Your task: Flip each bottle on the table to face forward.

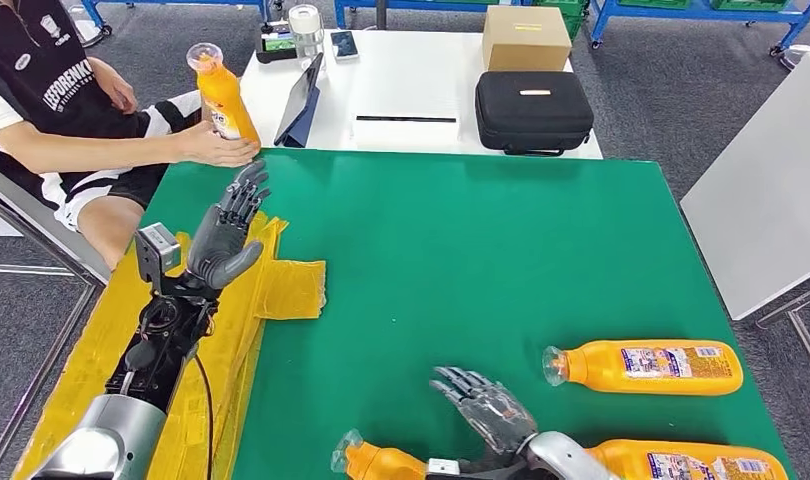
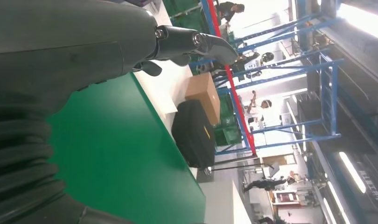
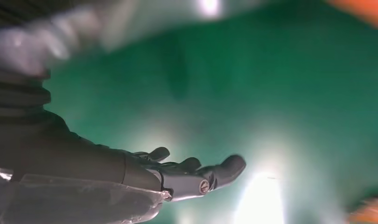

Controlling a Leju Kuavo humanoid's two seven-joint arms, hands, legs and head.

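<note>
Four orange bottles show: two lie along the tabletop's [image 1: 461, 250] near edge, one on each side of the right hand's wrist and both partly cut off by the frame, a third bottle [image 1: 646, 367] lies whole just beyond and to the right of those fingers, and an upright bottle [image 1: 221, 95] stands at the far left corner under a person's hand [image 1: 216, 148]. The right hand's fingers [image 3: 224, 169] are spread and hold nothing, hovering just above the bare tabletop, though the right wrist view is too blurred to show contact. The left hand [image 1: 226, 232] stands raised over the yellow tape [image 1: 286, 290] with fingers apart and empty, the upright bottle just beyond its fingertips, and broad bare green lies between the two hands.

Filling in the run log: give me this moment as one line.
left hand: open, raised | right hand: open, above table | upright bottle: held by person | lying bottles: three, untouched
</note>
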